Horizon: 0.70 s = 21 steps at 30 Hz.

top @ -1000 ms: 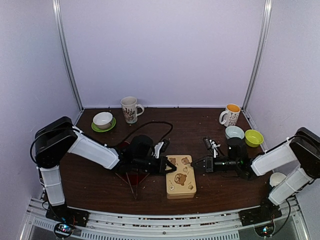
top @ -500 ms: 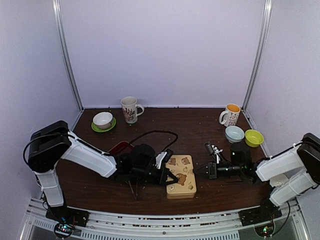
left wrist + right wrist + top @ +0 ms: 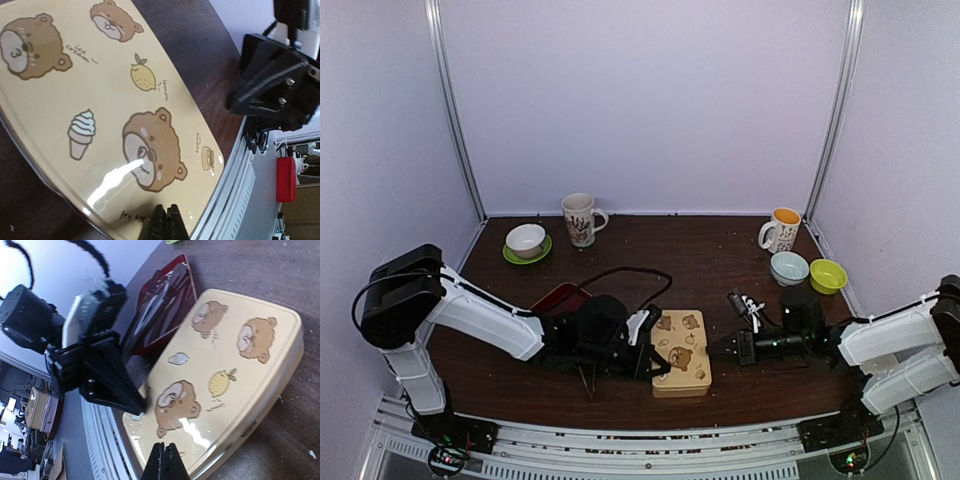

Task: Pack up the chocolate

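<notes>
The tan tin with bear drawings lies shut near the table's front edge. My left gripper is shut and empty, its tip over the tin's near left part. In the left wrist view the left gripper hovers just above the lid. My right gripper is shut and empty, just right of the tin. In the right wrist view the right gripper points over the lid toward the left gripper. A pale speck lies by that tip. No chocolate pieces are in view.
A red tray lies partly under the left arm, also in the right wrist view. At the back stand a white mug, a bowl on a green saucer, an orange-lined mug, a blue bowl and a yellow-green bowl.
Both arms have come toward the front edge. The left gripper slid to the tin's near left part. The right gripper moved a little toward the front edge.
</notes>
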Motion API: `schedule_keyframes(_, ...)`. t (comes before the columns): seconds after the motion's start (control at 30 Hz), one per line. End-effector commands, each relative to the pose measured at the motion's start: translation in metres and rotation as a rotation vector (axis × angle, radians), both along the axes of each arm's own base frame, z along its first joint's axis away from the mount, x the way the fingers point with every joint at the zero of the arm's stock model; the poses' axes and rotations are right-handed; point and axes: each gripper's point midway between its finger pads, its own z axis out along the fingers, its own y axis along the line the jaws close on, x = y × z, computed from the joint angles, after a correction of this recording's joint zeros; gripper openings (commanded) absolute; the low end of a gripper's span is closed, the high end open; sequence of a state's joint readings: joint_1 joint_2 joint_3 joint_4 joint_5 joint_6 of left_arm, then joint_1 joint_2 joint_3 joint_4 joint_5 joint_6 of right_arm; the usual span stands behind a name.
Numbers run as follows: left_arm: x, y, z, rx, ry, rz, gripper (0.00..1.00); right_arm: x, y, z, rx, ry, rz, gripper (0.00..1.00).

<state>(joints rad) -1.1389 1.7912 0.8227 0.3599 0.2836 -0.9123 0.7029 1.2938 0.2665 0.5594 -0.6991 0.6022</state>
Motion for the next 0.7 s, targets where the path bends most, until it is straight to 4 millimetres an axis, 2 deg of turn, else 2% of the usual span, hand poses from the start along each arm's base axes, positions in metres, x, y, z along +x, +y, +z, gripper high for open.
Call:
schedule_keyframes(0.0,0.0,0.015,-0.004,0.042,-0.004,0.043,0.0,-0.018,0.001,0.007,0.035,-0.019,0.03,0.0)
schedule_keyframes(0.1,0.0,0.019,0.015,0.016,-0.032,0.048,0.0,-0.023,-0.006,-0.019,-0.016,0.023,0.021,0.0)
schedule_keyframes(0.17,-0.004,0.02,0.021,-0.002,-0.032,0.039,0.0,-0.026,-0.007,-0.038,-0.083,0.059,0.032,0.0)
schedule_keyframes(0.23,-0.008,0.019,0.025,-0.016,-0.035,0.023,0.0,-0.029,-0.006,-0.047,-0.124,0.068,0.046,0.0)
schedule_keyframes(0.33,-0.018,0.013,0.026,-0.025,-0.038,-0.026,0.0,-0.029,-0.003,-0.029,-0.086,0.034,0.045,0.0)
schedule_keyframes(0.4,-0.023,0.008,0.008,-0.001,-0.011,-0.053,0.0,-0.029,-0.003,-0.013,-0.065,0.003,0.039,0.0)
schedule_keyframes(0.5,-0.025,0.012,-0.017,0.057,0.033,-0.038,0.0,-0.035,-0.001,0.005,-0.029,-0.032,0.055,0.0)
schedule_keyframes(0.57,-0.023,0.014,-0.016,0.069,0.024,-0.029,0.0,-0.041,0.001,0.009,-0.016,-0.044,0.073,0.0)
schedule_keyframes(0.67,-0.018,0.015,0.002,0.074,-0.031,-0.028,0.0,-0.042,0.002,-0.008,-0.071,-0.025,0.085,0.0)
